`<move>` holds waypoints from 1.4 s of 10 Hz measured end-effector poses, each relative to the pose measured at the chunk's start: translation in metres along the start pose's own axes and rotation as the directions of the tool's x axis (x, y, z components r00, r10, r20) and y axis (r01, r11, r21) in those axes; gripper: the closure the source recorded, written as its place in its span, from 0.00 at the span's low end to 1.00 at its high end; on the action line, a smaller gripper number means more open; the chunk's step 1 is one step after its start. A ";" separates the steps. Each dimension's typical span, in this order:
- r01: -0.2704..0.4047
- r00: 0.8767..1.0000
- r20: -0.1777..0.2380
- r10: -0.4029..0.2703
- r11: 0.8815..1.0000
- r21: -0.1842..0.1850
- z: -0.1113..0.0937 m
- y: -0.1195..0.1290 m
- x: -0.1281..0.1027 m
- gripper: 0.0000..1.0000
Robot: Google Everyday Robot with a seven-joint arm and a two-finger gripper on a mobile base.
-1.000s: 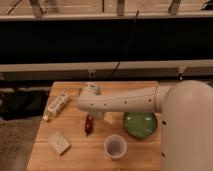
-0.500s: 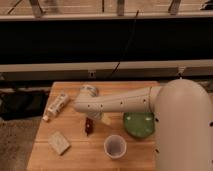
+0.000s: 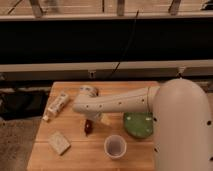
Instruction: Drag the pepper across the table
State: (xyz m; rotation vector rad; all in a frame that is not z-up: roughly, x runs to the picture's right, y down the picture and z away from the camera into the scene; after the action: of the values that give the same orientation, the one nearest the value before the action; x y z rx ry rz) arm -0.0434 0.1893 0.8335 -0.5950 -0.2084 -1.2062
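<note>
The light wooden table [image 3: 44, 159] stands before a dark railed wall. My pincer [image 3: 87, 120] is at mid-table, directly over the pepper [image 3: 88, 129], with its jaws spread wide and nothing held. I cannot tell whether it touches the pepper. There is bare wood toward the near edge, between a tan block [image 3: 59, 143] and a cup [image 3: 115, 147]. A white tube [image 3: 56, 106] lies near the left edge and a green bowl [image 3: 138, 125] sits to the right.

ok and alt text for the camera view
A white robot arm reaches across a wooden table, its end effector down at a small dark red pepper near the middle. Around it lie a white tube, a tan block, a small cup and a green bowl.
</note>
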 end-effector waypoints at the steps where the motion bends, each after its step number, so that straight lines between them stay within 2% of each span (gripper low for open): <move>1: 0.008 1.000 0.001 -0.008 1.000 -0.001 0.000 0.000 -0.001 0.20; 9: 0.116 0.993 0.010 -0.116 0.993 -0.008 -0.002 -0.004 -0.010 0.20; 14: 0.187 0.982 0.016 -0.187 0.982 -0.012 -0.003 -0.006 -0.016 0.20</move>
State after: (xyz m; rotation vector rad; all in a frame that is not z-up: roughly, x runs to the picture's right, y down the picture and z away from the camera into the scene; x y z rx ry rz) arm -0.0554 0.1999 0.8259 -0.6067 -0.2737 -1.3859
